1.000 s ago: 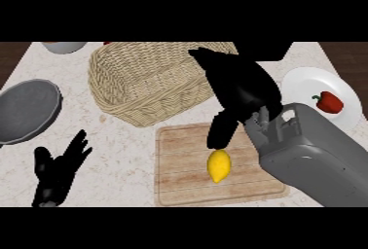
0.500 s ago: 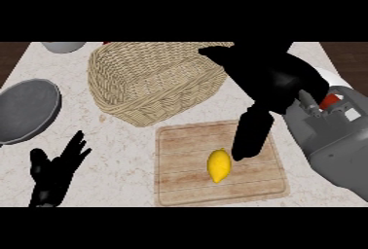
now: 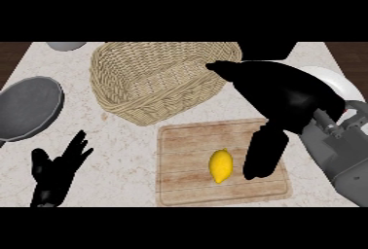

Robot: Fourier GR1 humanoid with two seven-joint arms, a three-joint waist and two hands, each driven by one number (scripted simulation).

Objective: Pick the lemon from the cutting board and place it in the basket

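Note:
A yellow lemon lies on the wooden cutting board in the lower middle of the head view. My right hand hangs over the board's right part, thumb pointing down just right of the lemon, a small gap between it and the fruit. Nothing is in that hand. The woven basket stands behind the board, upright with its opening facing up, and holds nothing that I can see. My left hand rests open at the lower left on the counter, fingers up.
A grey pan sits at the left edge and a grey bowl at the far left back. A white plate lies at the right, mostly hidden behind my right forearm. A dark object stands at the back.
My right hand has shifted right and away from the lemon, which stays on the board. The forearm now hides the red item on the plate. The left hand barely moved.

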